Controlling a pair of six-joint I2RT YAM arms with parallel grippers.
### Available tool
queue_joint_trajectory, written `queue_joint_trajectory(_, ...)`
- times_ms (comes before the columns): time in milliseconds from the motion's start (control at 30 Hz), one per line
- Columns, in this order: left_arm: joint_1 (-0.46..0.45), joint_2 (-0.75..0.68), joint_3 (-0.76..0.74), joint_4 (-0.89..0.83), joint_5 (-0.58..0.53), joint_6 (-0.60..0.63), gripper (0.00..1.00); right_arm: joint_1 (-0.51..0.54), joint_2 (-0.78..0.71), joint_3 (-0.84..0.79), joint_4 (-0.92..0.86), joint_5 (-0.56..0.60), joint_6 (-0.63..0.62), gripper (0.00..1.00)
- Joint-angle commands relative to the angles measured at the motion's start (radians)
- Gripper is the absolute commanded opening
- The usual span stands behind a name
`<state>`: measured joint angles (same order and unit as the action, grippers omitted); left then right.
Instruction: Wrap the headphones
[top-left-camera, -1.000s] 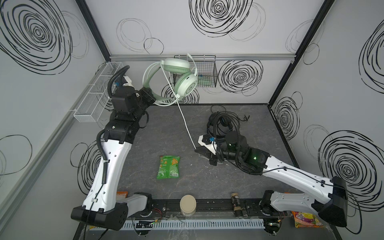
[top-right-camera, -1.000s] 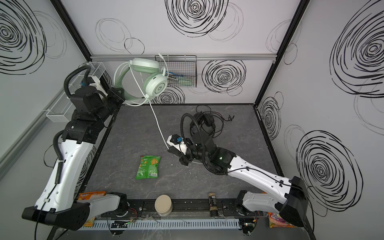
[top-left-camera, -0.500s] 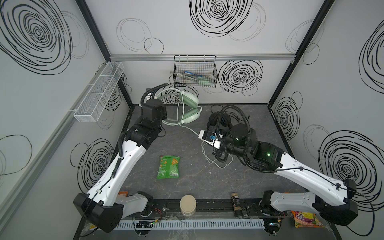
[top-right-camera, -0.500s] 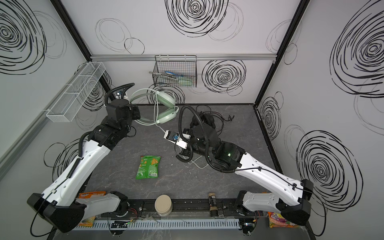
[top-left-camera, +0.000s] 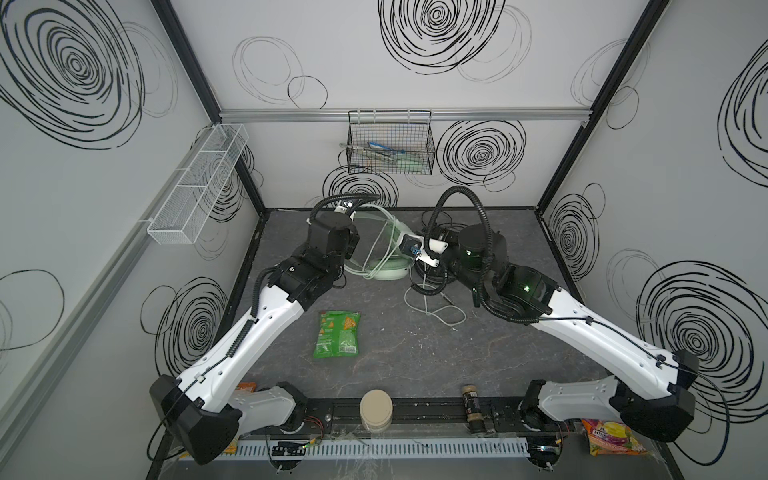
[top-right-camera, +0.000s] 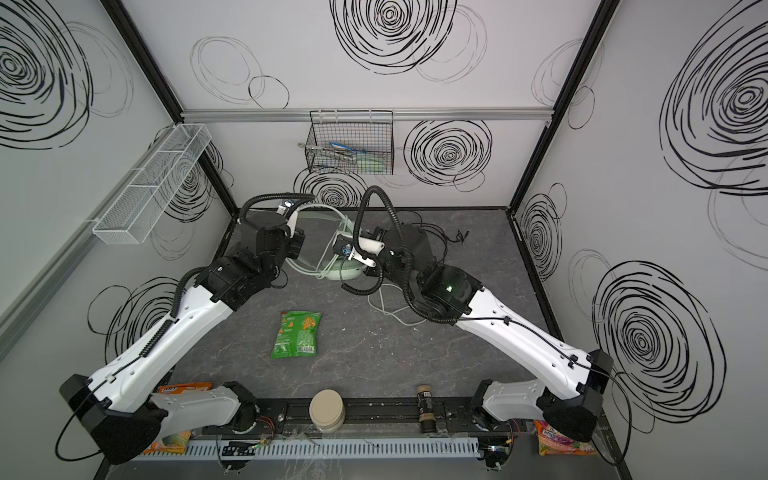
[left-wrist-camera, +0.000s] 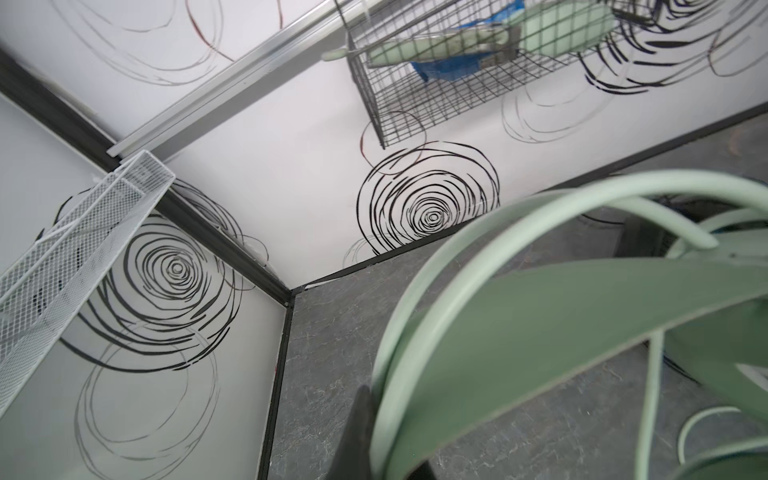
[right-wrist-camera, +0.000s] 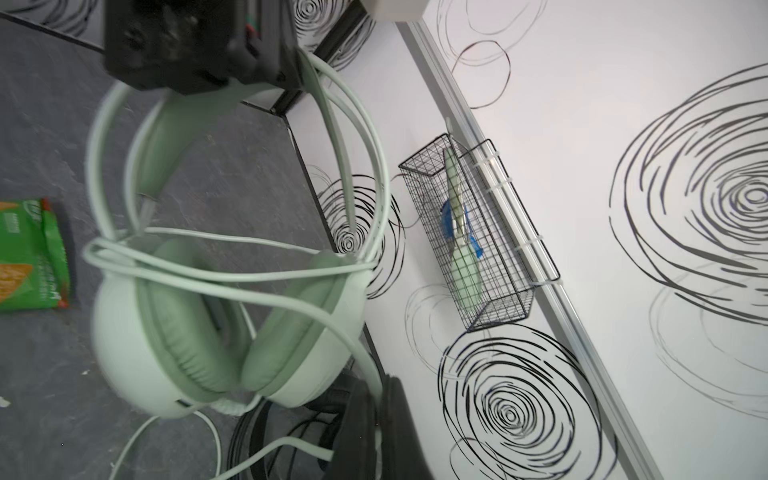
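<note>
The mint-green headphones (top-left-camera: 386, 270) are held up over the back middle of the table, earcups down, with several turns of pale cable (right-wrist-camera: 232, 286) across them. My left gripper (left-wrist-camera: 386, 453) is shut on their headband (left-wrist-camera: 540, 324); in both top views it (top-right-camera: 299, 245) sits just left of the band. Right of the earcups, my right gripper (right-wrist-camera: 376, 424) is shut on the pale cable. The cable's loose end (top-left-camera: 440, 316) lies on the table in front. The black headphones (right-wrist-camera: 328, 401) lie mostly hidden under my right wrist, with their black cable (right-wrist-camera: 249, 436) coiled beside them.
A green chip bag (top-left-camera: 336, 334) lies mid-table. A black wire basket (top-left-camera: 390, 149) hangs on the back wall and a white mesh shelf (top-left-camera: 195, 187) on the left wall. A tan round lid (top-left-camera: 376, 409) and a small bottle (top-left-camera: 469, 395) sit on the front rail.
My left gripper brought the mint-green headphones lower, still well above the table. My right gripper rose higher and moved back to them with the cable.
</note>
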<state>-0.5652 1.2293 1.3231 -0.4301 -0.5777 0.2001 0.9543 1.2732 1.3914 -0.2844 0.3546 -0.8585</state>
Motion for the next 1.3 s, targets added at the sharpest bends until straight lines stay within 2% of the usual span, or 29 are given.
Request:
queue_joint_trajectory(0, -0.043, -0.026, 0.039, -0.049, 0.108, 0.025, 0.0, -0.021, -0.013, 0.023, 0.088, 0.075, -0.051, 0.0)
queue_joint_trajectory(200, -0.05, -0.132, -0.058, -0.091, 0.322, -0.018, 0.0, -0.091, -0.032, -0.042, 0.11, 0.056, -0.084, 0.0)
queue_joint_trajectory(367, -0.014, -0.176, -0.074, -0.115, 0.416, -0.051, 0.0, -0.122, -0.047, -0.067, 0.128, -0.002, -0.07, 0.0)
queue_joint_trajectory(533, 0.023, -0.195, -0.09, -0.087, 0.584, -0.11, 0.0, -0.149, -0.048, -0.041, 0.133, -0.097, 0.002, 0.0)
queue_joint_trajectory(600, 0.044, -0.202, -0.099, -0.07, 0.635, -0.144, 0.0, -0.163, -0.059, -0.039, 0.154, -0.136, 0.026, 0.09)
queue_joint_trajectory(733, 0.082, -0.192, -0.081, -0.069, 0.634, -0.201, 0.0, -0.205, -0.082, -0.071, 0.188, -0.195, 0.064, 0.25)
queue_joint_trajectory(867, 0.115, -0.16, -0.038, -0.084, 0.662, -0.292, 0.0, -0.273, -0.098, -0.099, 0.213, -0.287, 0.134, 0.49)
queue_joint_trajectory(900, 0.123, -0.154, -0.032, -0.085, 0.67, -0.324, 0.0, -0.295, -0.098, -0.099, 0.223, -0.315, 0.153, 0.52)
queue_joint_trajectory(1033, 0.15, -0.151, -0.01, -0.089, 0.719, -0.443, 0.0, -0.366, -0.064, -0.099, 0.264, -0.382, 0.188, 0.57)
queue_joint_trajectory(1167, 0.152, -0.139, 0.053, -0.145, 0.747, -0.457, 0.0, -0.411, -0.036, -0.172, 0.397, -0.418, 0.211, 0.51)
queue_joint_trajectory(1267, 0.171, -0.12, 0.122, -0.199, 0.777, -0.447, 0.0, -0.466, -0.012, -0.222, 0.491, -0.468, 0.307, 0.48)
